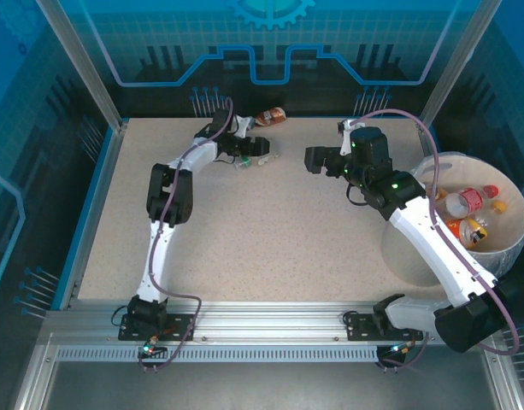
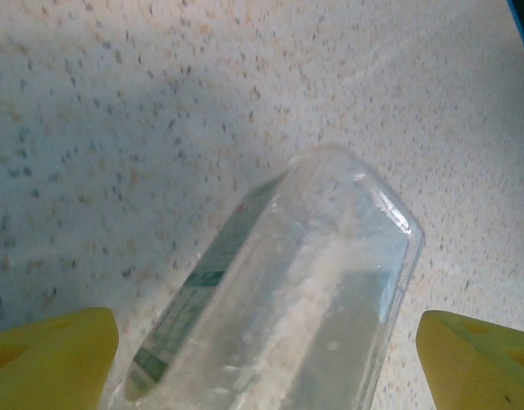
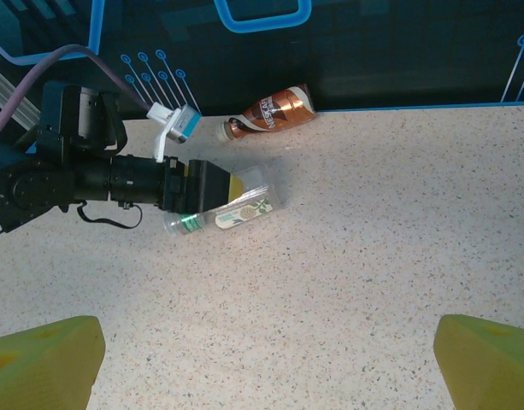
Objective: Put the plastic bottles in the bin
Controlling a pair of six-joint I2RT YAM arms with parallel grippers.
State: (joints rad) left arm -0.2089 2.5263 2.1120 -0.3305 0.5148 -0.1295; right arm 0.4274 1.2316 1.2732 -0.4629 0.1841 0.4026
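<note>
The left fingers (image 2: pixel 52 359) are spread either side of a clear plastic bottle with a green label (image 2: pixel 313 290), which lies flat on the speckled beige surface (image 2: pixel 159 102). The right fingers (image 3: pixel 484 363) gape wide. A brown-labelled plastic bottle (image 3: pixel 270 109) lies by the blue patterned back wall (image 3: pixel 398 51). Other bottles (image 1: pixel 467 205) lie in the large round white bin (image 1: pixel 508 248).

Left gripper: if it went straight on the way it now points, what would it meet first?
Probably the clear green-labelled bottle lying between its fingers; the speckled table lies close behind, though depth is unclear.
</note>
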